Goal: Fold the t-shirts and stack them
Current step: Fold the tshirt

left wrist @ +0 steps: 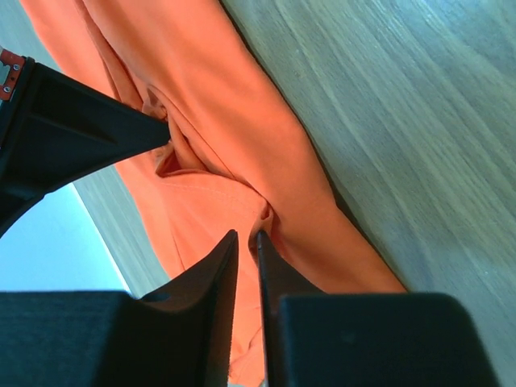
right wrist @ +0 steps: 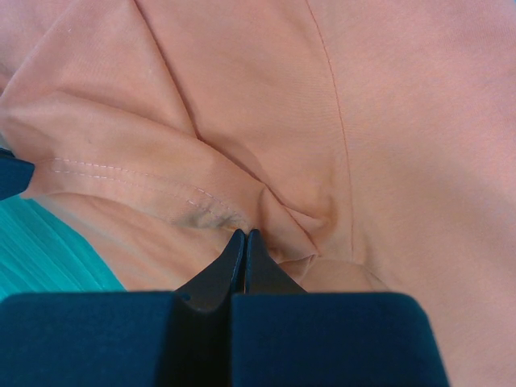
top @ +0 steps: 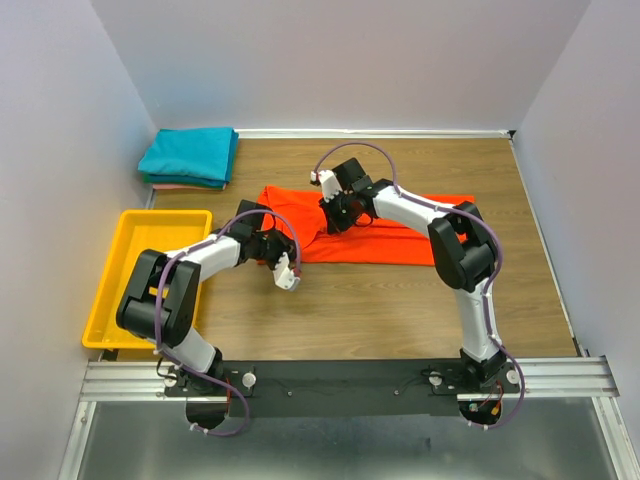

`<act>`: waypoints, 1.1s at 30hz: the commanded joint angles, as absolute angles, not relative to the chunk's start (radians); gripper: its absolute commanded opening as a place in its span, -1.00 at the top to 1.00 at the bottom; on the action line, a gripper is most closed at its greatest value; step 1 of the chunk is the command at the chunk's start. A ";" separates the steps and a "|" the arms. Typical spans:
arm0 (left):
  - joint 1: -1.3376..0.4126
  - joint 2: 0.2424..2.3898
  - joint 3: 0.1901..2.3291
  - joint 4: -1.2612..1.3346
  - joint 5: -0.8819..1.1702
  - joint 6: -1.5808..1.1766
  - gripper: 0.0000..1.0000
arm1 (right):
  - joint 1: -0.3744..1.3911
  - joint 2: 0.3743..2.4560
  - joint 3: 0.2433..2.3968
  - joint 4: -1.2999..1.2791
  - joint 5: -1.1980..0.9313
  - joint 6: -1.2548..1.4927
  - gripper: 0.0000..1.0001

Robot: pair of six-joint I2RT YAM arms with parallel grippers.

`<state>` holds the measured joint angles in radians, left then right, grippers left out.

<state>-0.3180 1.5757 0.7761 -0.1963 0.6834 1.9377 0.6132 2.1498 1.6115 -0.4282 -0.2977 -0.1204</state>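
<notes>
An orange-red t-shirt (top: 385,228) lies spread across the middle of the wooden table, its left part rumpled. My right gripper (top: 336,214) is shut on a puckered fold of it (right wrist: 266,211), the jaws meeting at the cloth (right wrist: 245,235). My left gripper (top: 272,243) is at the shirt's left edge. Its jaws (left wrist: 247,239) stand a narrow gap apart, with a small ridge of the shirt (left wrist: 268,216) just past the tips. The right gripper's dark finger (left wrist: 121,133) also shows there, touching the bunched cloth. A folded teal t-shirt (top: 190,155) rests on a pale pink one (top: 170,185) at the back left.
A yellow plastic tray (top: 110,300) sits at the table's left edge, beside the left arm. Pale walls close in the back and both sides. Bare wood (top: 380,310) lies between the orange-red shirt and the arm bases.
</notes>
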 commanded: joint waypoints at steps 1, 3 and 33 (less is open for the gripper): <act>-0.328 1.600 0.813 -0.202 0.692 1.930 0.61 | 0.611 2.178 1.637 -0.457 -0.322 -0.120 0.99; -0.330 1.611 0.821 -0.222 0.689 1.936 0.70 | 0.607 2.178 1.635 -0.457 -0.324 -0.121 0.99; -0.215 1.809 1.235 -0.264 0.724 1.715 1.00 | 0.563 2.207 1.752 -0.460 -0.275 -0.140 0.99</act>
<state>-0.2214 1.7885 1.2007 -0.2852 0.6922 1.7432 0.5735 2.1685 1.7172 -0.4480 -0.3019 -0.1249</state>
